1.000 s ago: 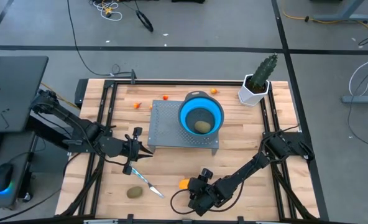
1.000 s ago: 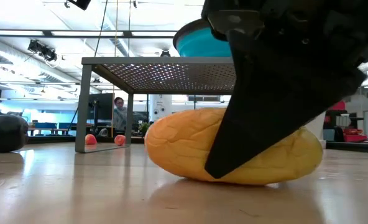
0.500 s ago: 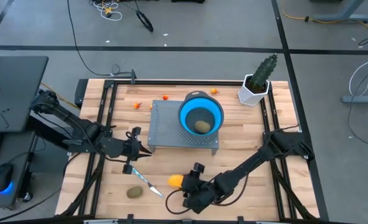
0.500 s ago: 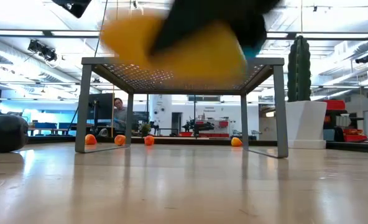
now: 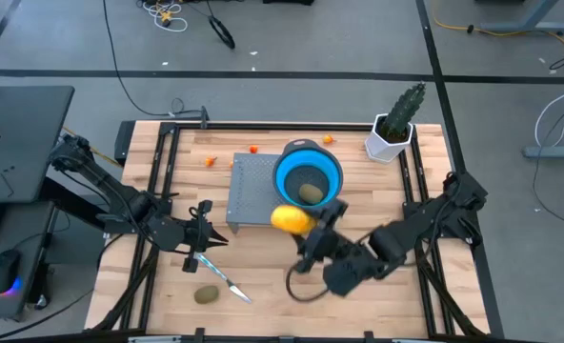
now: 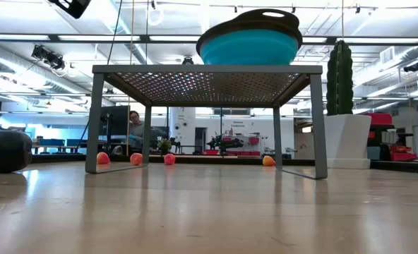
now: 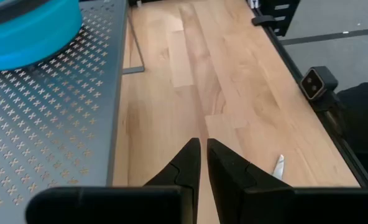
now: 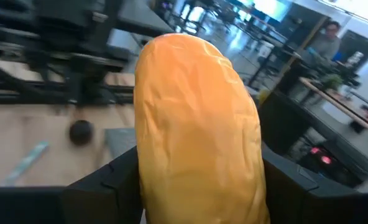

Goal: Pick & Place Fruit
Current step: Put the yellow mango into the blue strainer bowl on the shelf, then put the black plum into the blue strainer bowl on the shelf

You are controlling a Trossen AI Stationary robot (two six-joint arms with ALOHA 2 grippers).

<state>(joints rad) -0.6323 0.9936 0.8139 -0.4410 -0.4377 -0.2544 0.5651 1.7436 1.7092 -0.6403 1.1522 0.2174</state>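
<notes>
My right gripper (image 5: 306,231) is shut on the yellow-orange oval fruit (image 5: 291,219) and holds it in the air at the near edge of the grey perforated stand (image 5: 253,195). A round blue bowl (image 5: 308,174) sits on the stand with an olive-brown oval (image 5: 310,193) inside. Another olive-brown oval (image 5: 206,295) lies on the wood by the near edge. Tiny orange pieces (image 5: 209,161) (image 5: 253,149) (image 5: 328,139) lie by the far edge. My left gripper (image 5: 206,238) (image 7: 202,155) is shut, beside the stand's left legs. My right gripper pinches the yellow-orange oval between its two fingers (image 8: 112,180), which sit on its opposite long sides (image 8: 153,186). The fingers come from the table's near right. The fruit is lifted clear, and its far end (image 8: 184,56) sticks out well beyond the fingertips.
A slim knife with a light blue handle (image 5: 220,272) lies on the wood just near of my left gripper. A cactus in a white pot (image 5: 393,129) stands at the far right corner. Under the stand (image 6: 209,77) there is open wood; a dark fruit (image 6: 4,150) lies at left.
My right gripper has lifted the yellow-orange oval off the wood by the near edge. It has carried the fruit up and toward the far edge, to the near side of the stand and bowl. The fruit has left the low view.
</notes>
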